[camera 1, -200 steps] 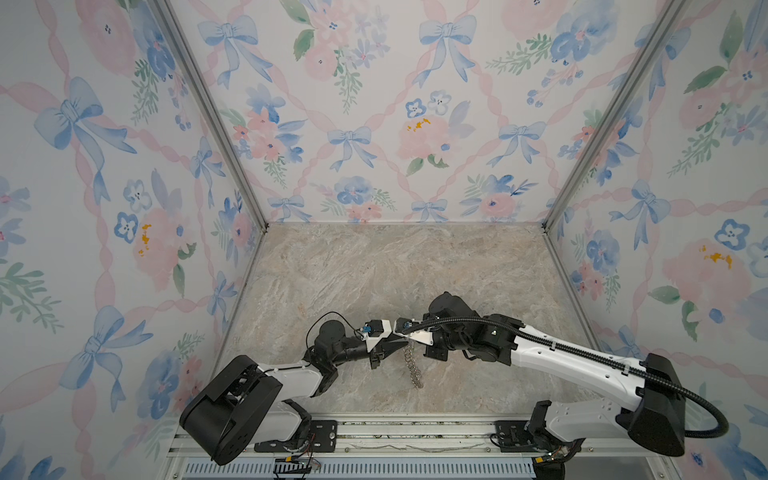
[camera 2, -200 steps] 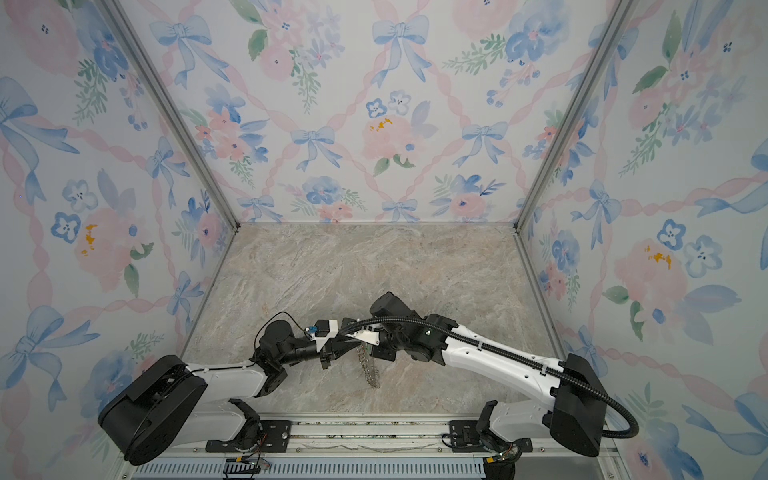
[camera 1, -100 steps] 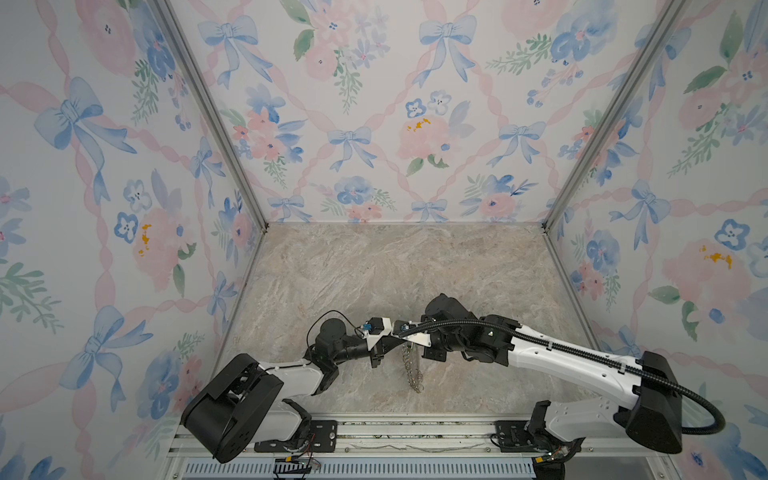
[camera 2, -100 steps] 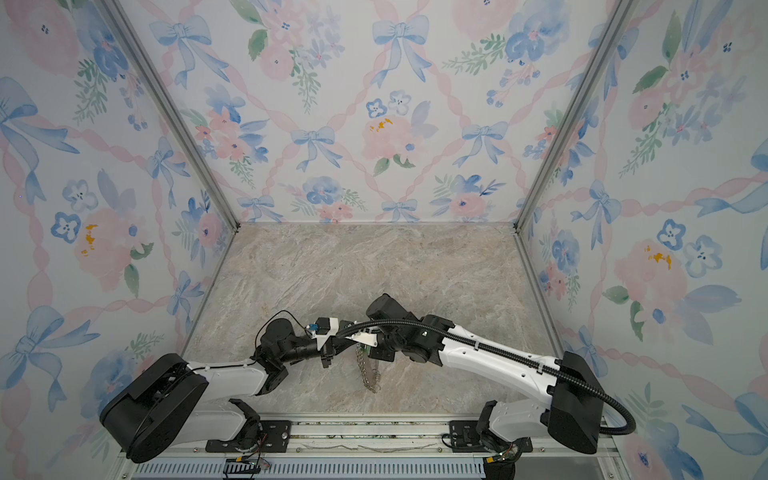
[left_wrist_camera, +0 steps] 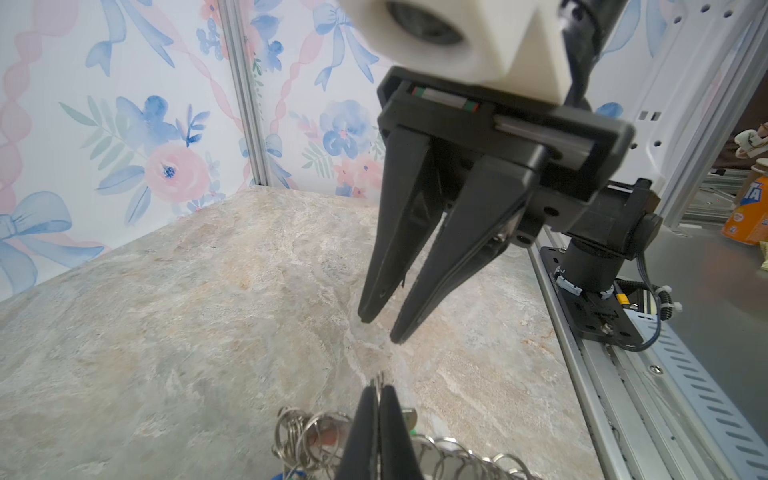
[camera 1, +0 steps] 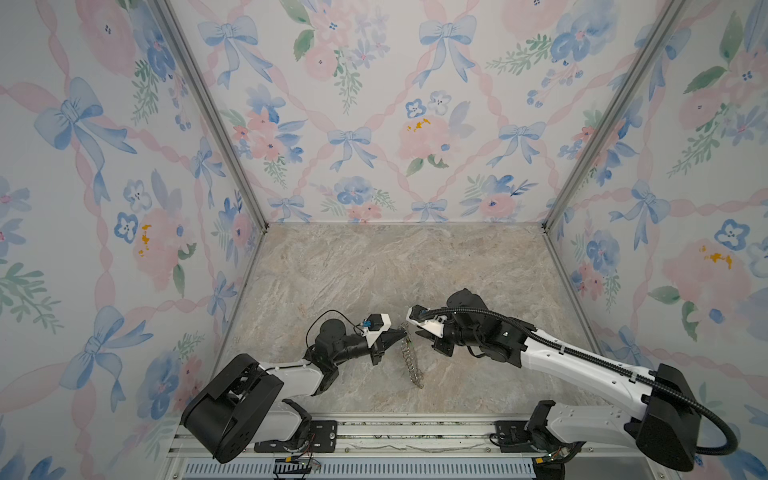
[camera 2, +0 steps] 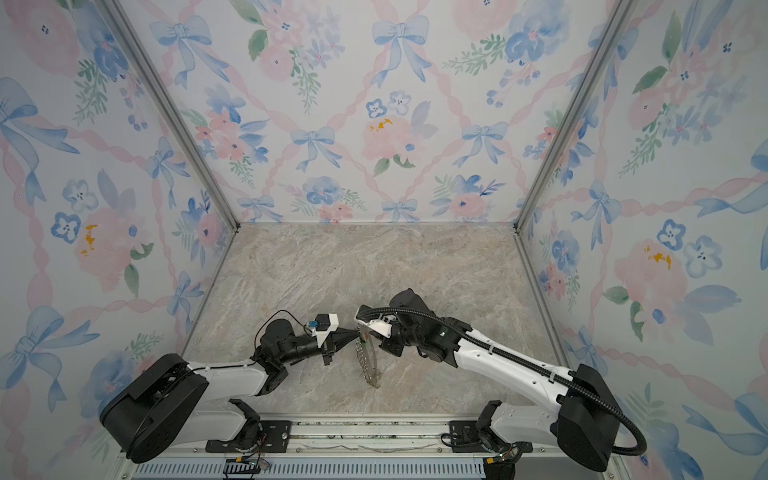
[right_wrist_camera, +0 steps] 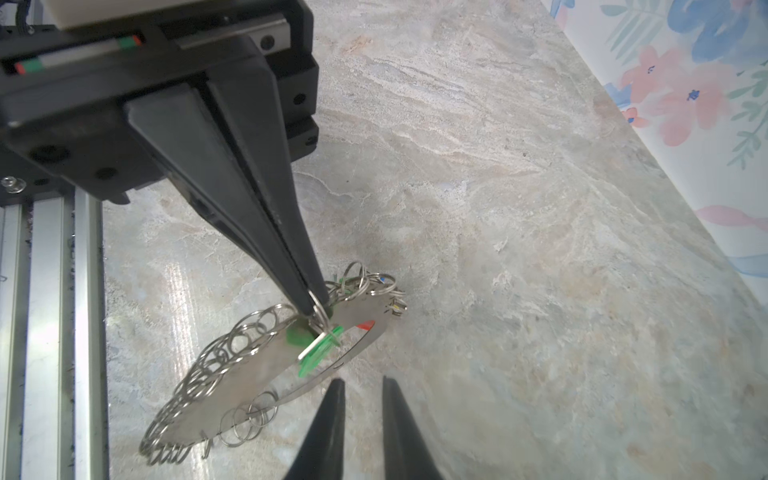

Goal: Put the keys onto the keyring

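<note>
**Left gripper pinches a ring on the keyring**

The left gripper (right_wrist_camera: pixel 313 309) is closed tight on one wire ring at the rim of the keyring (right_wrist_camera: pixel 249 374). That end is lifted and the far end hangs above the table (right_wrist_camera: pixel 498 249), so the plate tilts. A green key (right_wrist_camera: pixel 320 347) hangs by the pinched ring, and a red key (right_wrist_camera: pixel 365 325) shows just beyond it on the plate. The right gripper (left_wrist_camera: pixel 378 330) stands just beside the keyring, jaws narrowly apart — holding nothing.
</note>
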Tool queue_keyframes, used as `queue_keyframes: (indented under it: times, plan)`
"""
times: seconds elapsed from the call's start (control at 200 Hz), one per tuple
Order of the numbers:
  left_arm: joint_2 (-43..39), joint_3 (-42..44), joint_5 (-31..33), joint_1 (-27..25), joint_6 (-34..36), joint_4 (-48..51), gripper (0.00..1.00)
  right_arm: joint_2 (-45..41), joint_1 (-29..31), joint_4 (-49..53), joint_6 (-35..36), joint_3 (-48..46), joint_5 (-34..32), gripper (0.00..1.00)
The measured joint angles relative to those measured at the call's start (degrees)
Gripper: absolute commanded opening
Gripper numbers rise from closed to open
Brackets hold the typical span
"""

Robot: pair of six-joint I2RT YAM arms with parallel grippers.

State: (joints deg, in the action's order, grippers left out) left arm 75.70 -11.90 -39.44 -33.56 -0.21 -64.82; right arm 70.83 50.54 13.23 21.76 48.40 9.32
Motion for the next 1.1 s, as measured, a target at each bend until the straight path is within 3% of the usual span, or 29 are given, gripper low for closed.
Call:
queue_keyframes:
  times: [0.54,0.76,1.1]
  plan:
    - [2.05,0.52,0.7,-0.61,-1.75,-5.92,0.0,0.79,-2.08,-11.89,-4.55,-4.98,6.34,0.17]
    - [3.52,0.87,0.85,-0.83,-2.84,-8.74,0.0,3.37,-2.08,-13.14,-4.94,-4.98,7.1,0.1]
    - [4.79,1.31,0.87,-1.2,-3.06,-11.47,0.0,3.48,-1.6,-13.51,-4.2,-5.53,9.2,0.12]
